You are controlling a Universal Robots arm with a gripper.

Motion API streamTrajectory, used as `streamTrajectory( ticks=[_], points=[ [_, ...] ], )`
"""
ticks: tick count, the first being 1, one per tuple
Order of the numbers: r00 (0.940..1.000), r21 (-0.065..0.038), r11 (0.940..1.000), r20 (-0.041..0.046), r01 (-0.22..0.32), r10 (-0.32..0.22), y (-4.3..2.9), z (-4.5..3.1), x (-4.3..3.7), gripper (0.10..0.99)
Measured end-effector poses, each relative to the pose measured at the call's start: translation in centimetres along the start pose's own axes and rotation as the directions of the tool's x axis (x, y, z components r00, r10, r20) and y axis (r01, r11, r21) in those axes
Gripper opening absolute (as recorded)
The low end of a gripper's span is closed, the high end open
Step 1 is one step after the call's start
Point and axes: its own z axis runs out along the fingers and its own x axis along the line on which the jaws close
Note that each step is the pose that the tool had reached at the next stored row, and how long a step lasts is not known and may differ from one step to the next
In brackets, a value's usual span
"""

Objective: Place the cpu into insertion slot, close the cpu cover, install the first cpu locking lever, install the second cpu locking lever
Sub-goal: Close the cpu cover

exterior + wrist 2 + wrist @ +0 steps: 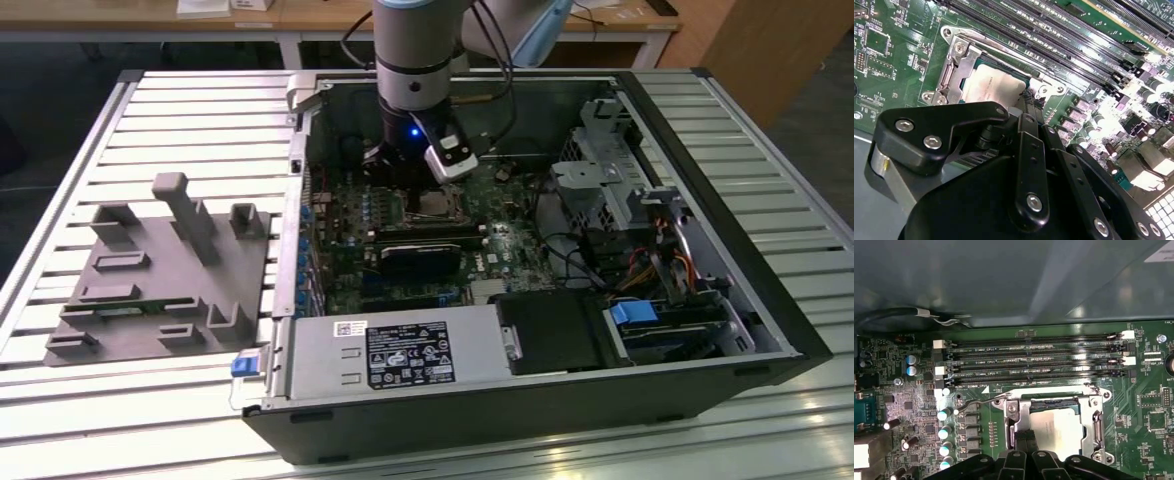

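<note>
Item: open computer case (534, 410) lying on a slatted desk (80, 420), with a grey fixture (160, 270) beside it toward the exterior view's left. The arm reaches down into the case over the green circuit board (1144, 405). Hand (1024, 440): its two black fingertips appear pressed together with nothing seen between them. Their ends rest at one edge of the socket. Cpu (1061, 432): silvery-grey top facing up, seated in the insertion slot (1051, 407). It lies just beside the fingertips, to their right in the first wrist view, and is touching them or very nearly so. Cpu cover (1088, 420): silvery frame, judged to be lowered flat around the chip, whose top shows through the cover's window. Locking lever (979, 402): thin wire rod, long axis along the socket edge nearest the memory slots (1029, 362) and roughly parallel to them. Its hooked free end juts out past the socket corner toward the row of capacitors (945, 432). That end sits near the fingertips, off to one side and not touching them. Whether this lever is latched cannot be told. Stage, as a judgement: chip placed, cover down, hand working at the socket edge close to the lever.
</note>
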Motion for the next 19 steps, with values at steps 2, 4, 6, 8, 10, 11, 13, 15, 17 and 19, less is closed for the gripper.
streamTrajectory(
  ticks=[2,4,6,8,10,11,13,15,17,19],
  points=[
    [1.0,0.0,1.0,0.0001,0.0,0.0,0.01,0.01,0.0,0.106],
    [1.0,-0.001,1.0,0.0,0.0,0.0,0.0,0.01,0.01,0.106],
    [1.0,-0.009,1.0,-0.0004,0.0,0.0,0.01,0.01,0.01,0.106],
    [1.0,-0.014,0.9999,-0.0008,0.0,0.0,0.01,-0.04,0.0,0.106],
    [1.0,-0.019,0.9998,-0.0012,0.0,0.0,0.01,-0.17,0.0,0.106],
    [1.0,-0.021,0.9998,-0.0014,0.0,0.0,0.01,-0.28,0.0,0.106],
    [1.0,-0.025,0.9997,-0.0016,0.0,0.0,0.01,-0.45,-0.01,0.106],
    [1.0,-0.041,0.9992,-0.0029,-0.001,0.001,0.01,-0.45,-0.01,0.106],
    [1.0,-0.047,0.9989,-0.0032,-0.001,0.001,0.01,-0.44,-0.01,0.106],
    [1.0,-0.05,0.9988,-0.0032,-0.001,0.0,0.01,-0.35,-0.01,0.106]
  ],
)
